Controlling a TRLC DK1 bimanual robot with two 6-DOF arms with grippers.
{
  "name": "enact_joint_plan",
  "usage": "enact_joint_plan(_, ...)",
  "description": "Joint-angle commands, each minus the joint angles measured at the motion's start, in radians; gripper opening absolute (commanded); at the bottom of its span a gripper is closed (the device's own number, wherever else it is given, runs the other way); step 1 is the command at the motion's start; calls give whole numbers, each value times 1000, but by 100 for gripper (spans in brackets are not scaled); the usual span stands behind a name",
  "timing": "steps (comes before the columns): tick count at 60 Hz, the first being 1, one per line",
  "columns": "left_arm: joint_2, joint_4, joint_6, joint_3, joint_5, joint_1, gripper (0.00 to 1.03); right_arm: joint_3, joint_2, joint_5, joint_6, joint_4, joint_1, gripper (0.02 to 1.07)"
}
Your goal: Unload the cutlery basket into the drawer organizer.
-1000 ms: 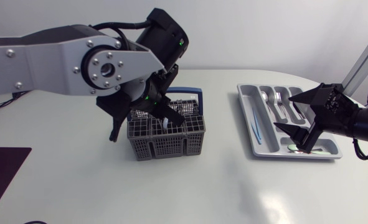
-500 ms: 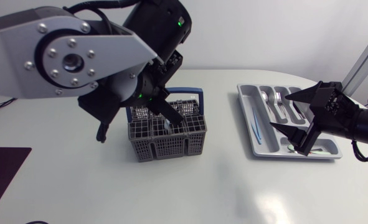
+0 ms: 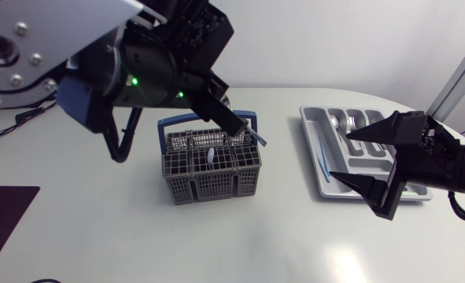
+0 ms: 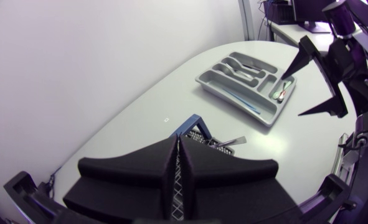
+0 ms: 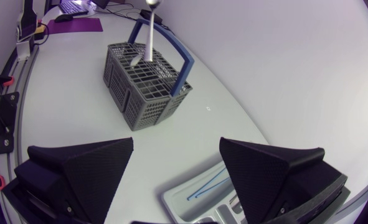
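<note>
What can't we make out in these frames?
Basket contents: the left arm covers part of the back cells in the head view; mesh walls hide them in the right wrist view.
Utensil above the basket: spoon or fork unclear; upper end cut off by the right wrist view's edge, partly hidden by the left gripper in the head view.
Organizer compartments nearest the right arm: right gripper covers them in the head view.

Grey cutlery basket (image 3: 208, 185) (blue handle upright) stands well apart from the grey organizer (image 3: 336, 157).
</note>
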Motion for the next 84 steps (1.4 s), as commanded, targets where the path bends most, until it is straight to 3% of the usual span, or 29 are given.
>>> enact_joint_plan(1,19,41,-45,-2,102,56,3,44,-20,-9,59,-26,33,97)
enact_joint_plan(5,35,73,-59,-9,174,78,3,51,-27,-9,88,-28,48,93)
enact_joint_plan(14,95,119,-88,-15,240,73,3,60,-34,19,139,-28,126,86)
enact_joint_plan(23,161,135,-100,-1,274,43,3,50,-15,140,173,49,240,66)
enact_joint_plan(30,189,135,-107,21,274,23,3,50,37,224,188,101,304,55)
enact_joint_plan(40,210,135,-111,47,274,1,3,59,91,305,214,132,387,55)
enact_joint_plan(54,204,135,-110,53,272,-36,3,90,146,315,257,133,408,52)
enact_joint_plan(65,186,135,-108,42,268,-57,3,105,170,348,275,139,433,36)
enact_joint_plan(84,137,211,-64,-27,183,-120,3,114,193,347,286,78,431,30)
